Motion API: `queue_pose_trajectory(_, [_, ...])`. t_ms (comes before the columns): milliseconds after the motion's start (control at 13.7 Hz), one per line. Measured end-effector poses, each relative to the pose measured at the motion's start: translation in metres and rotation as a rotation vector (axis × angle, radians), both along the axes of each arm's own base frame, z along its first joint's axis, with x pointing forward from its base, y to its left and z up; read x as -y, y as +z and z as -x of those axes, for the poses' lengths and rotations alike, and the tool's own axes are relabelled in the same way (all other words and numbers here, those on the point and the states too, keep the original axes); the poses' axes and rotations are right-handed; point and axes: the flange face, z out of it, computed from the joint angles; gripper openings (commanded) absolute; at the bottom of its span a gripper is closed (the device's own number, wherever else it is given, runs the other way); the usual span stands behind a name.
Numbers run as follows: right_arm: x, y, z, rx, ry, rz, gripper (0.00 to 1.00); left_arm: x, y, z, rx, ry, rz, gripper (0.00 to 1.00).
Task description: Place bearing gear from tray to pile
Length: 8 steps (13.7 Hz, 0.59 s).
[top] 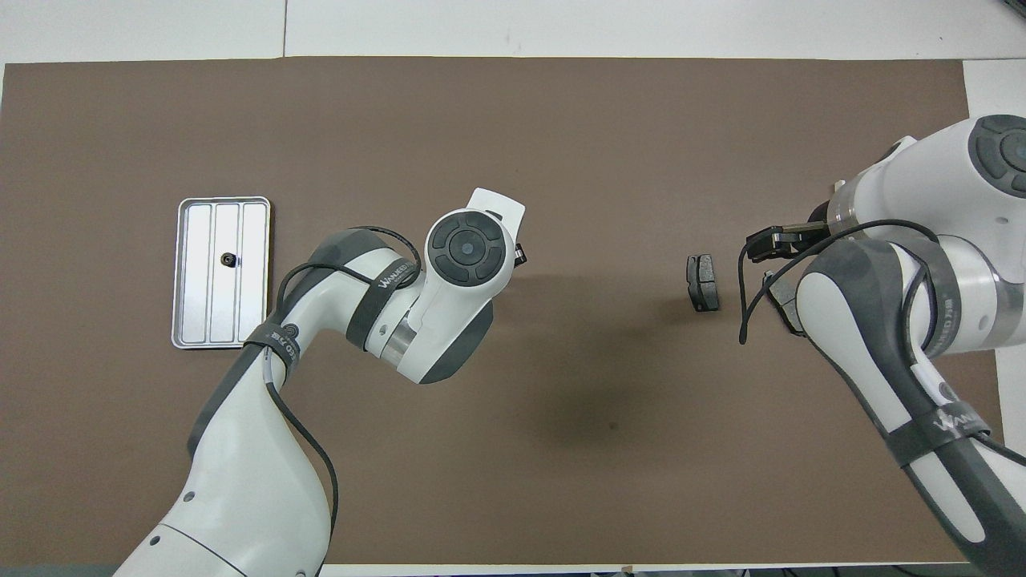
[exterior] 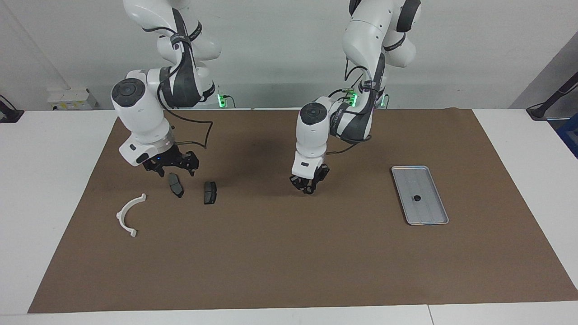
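Observation:
The silver tray (exterior: pixel 408 178) lies on the brown mat toward the left arm's end of the table, and also shows in the overhead view (top: pixel 192 240). A small black bearing gear (exterior: pixel 417 198) sits in its middle (top: pixel 228 259). The pile is toward the right arm's end: a white semicircular bracket (exterior: pixel 128 215) and two dark grey brake pads (exterior: pixel 175 185) (exterior: pixel 210 192). My right gripper (exterior: pixel 173 172) hangs high over the pad nearer the robots. My left gripper (exterior: pixel 309 186) hangs low over the bare mat between tray and pile. In the overhead view the right arm hides the bracket.
The brown mat (exterior: pixel 289 262) covers most of the white table. In the overhead view one brake pad (top: pixel 703 282) lies in the open beside the right arm. Nothing else lies on the mat.

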Motion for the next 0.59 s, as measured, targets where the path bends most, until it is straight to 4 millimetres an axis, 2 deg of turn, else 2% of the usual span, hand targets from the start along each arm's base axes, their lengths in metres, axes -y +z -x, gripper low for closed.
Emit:
queue_pose_trajectory(220, [0.0,0.001,0.0,0.001,0.0,0.0,1.0,0.013,-0.011,0.014,-0.003,-0.009,-0.001,0.0])
queue_pose_trajectory(439, [0.0,0.001,0.0,0.002,0.0,0.0,1.0,0.015,-0.031,0.028,-0.006,-0.009,-0.002,0.01])
queue_pose_trajectory(513, [0.0,0.001,0.0,0.002,0.0,0.0,1.0,0.015,-0.03,0.03,-0.001,-0.01,-0.002,0.29])
queue_pose_trajectory(586, [0.0,0.001,0.0,0.002,0.0,0.0,1.0,0.016,-0.03,0.03,0.0,-0.011,-0.002,0.95])
